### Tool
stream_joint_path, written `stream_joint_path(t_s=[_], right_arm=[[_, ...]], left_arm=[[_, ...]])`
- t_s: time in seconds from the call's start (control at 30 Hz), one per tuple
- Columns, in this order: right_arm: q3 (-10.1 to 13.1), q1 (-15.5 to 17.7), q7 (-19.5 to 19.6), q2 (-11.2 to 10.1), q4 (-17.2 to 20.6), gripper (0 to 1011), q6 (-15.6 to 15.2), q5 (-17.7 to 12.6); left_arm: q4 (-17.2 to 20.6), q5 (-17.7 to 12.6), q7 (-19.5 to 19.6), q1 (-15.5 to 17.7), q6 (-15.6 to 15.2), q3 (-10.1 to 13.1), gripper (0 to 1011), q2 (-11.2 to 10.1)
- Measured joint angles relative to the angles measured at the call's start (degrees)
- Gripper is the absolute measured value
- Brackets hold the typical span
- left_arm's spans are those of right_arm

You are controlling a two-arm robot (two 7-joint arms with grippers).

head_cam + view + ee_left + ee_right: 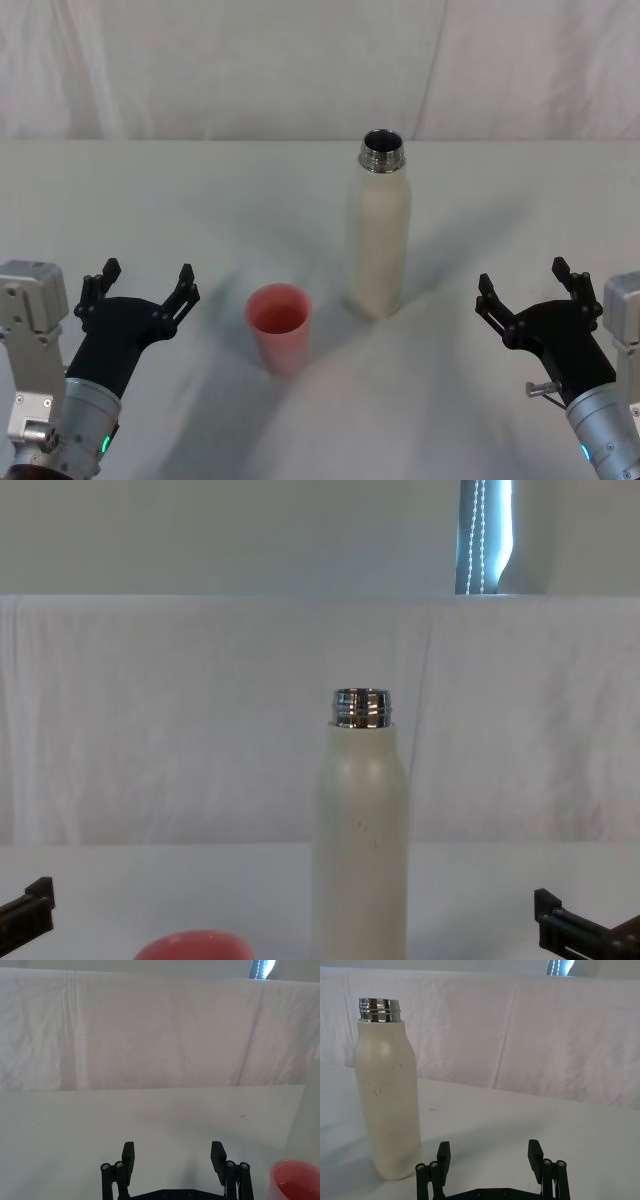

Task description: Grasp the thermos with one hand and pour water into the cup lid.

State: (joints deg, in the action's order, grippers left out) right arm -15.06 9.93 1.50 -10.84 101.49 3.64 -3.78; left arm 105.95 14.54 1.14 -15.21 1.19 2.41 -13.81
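Standing upright near the middle of the white cloth-covered table (120, 190), the tall cream-white matte thermos (379, 235) with its shiny threaded chrome neck serves as the reference for this layout; its mouth is uncapped, which suggests it is ready to pour without further preparation. The small round pink-red cup lid (279, 325) rests open side up on the robot's left of the thermos and a little nearer the robot, close by but not touching, a placement that would let the bottle be tipped toward it with little travel. The right gripper (528, 290) hangs well to the right of the thermos and nearer the robot, its black fingers spread wide and empty; the right wrist view shows the bottle off to one side of the fingers rather than between them (so no grasp has begun). The left gripper (140, 283) sits beyond the cup lid on the far left of the thermos, likewise spread and holding nothing. Judged from this arrangement, the task is at its start, and the right gripper appears better placed to take the bottle.
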Motion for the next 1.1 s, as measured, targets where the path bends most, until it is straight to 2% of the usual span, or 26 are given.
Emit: stream_joint_path(t_s=[1.1], right_arm=[[0.0,0.0,0.0,0.0,0.0,1002,0.0,0.0]], left_arm=[[0.0,0.0,0.0,0.0,0.0,0.0,1001,0.0]])
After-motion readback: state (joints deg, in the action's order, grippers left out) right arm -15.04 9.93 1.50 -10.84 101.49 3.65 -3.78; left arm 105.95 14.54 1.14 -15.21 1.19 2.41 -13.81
